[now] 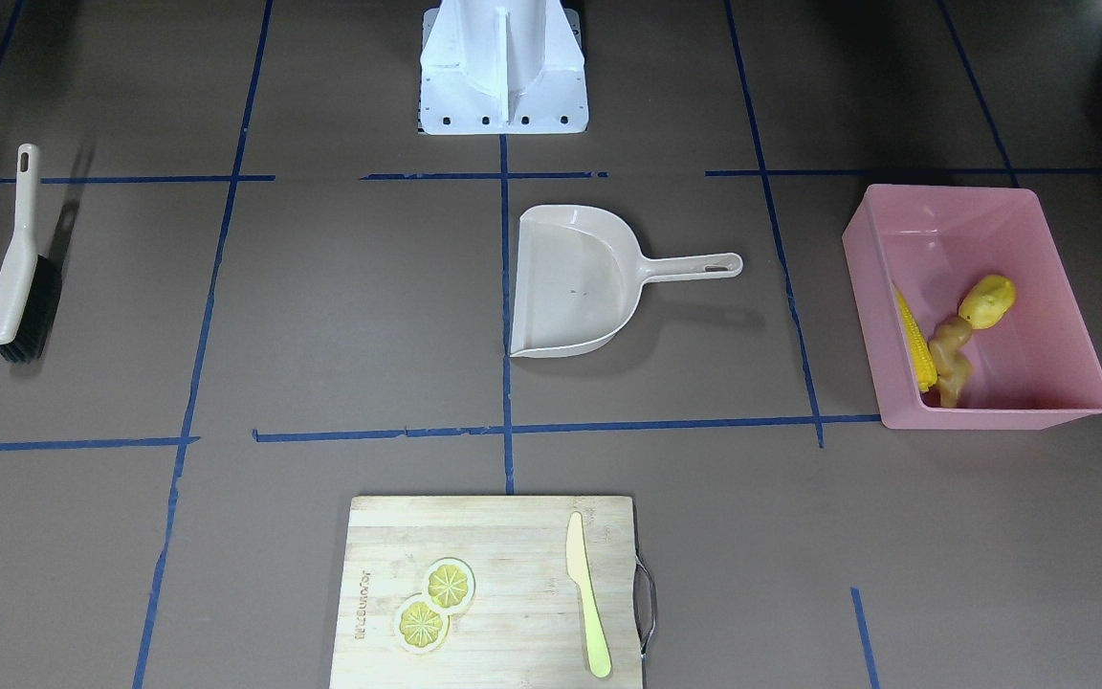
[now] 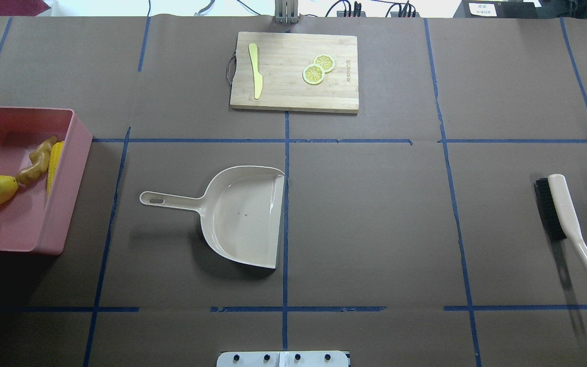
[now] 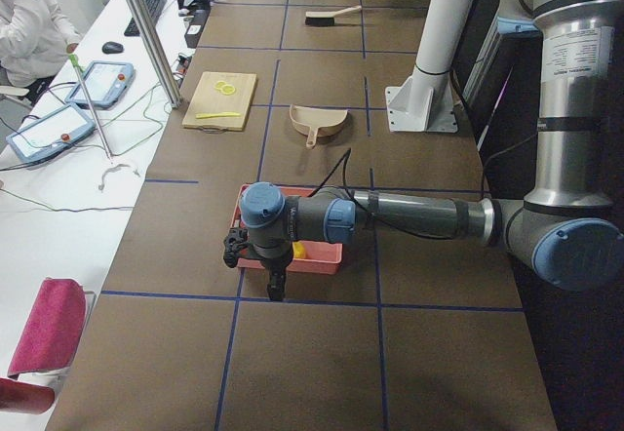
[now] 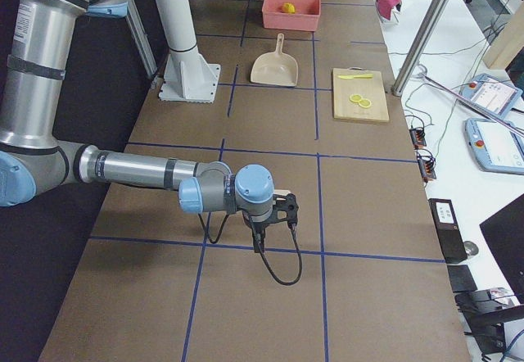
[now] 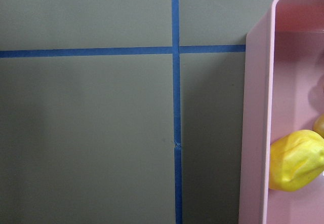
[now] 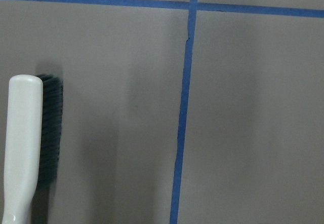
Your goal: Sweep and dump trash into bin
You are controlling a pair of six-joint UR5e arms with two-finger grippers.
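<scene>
The pink bin (image 1: 991, 417) stands at the table's left end (image 2: 67, 199). In it lie the yellow corn cob (image 1: 914, 340), the tan ginger root (image 1: 951, 359) and the lumpy yellow potato piece (image 1: 988, 300). The left wrist view shows the bin's wall (image 5: 255, 122) and the potato piece (image 5: 296, 158). My left gripper (image 3: 244, 254) hangs over the table beside the bin, seen only from the side; I cannot tell if it is open. My right gripper (image 4: 286, 206) hangs near the brush (image 6: 23, 143); I cannot tell its state either.
The beige dustpan (image 2: 242, 214) lies empty mid-table, handle toward the bin. The brush (image 2: 563, 214) lies at the right end. A wooden cutting board (image 2: 293, 97) at the far edge carries two lemon slices (image 2: 319, 69) and a yellow-green knife (image 2: 256, 69).
</scene>
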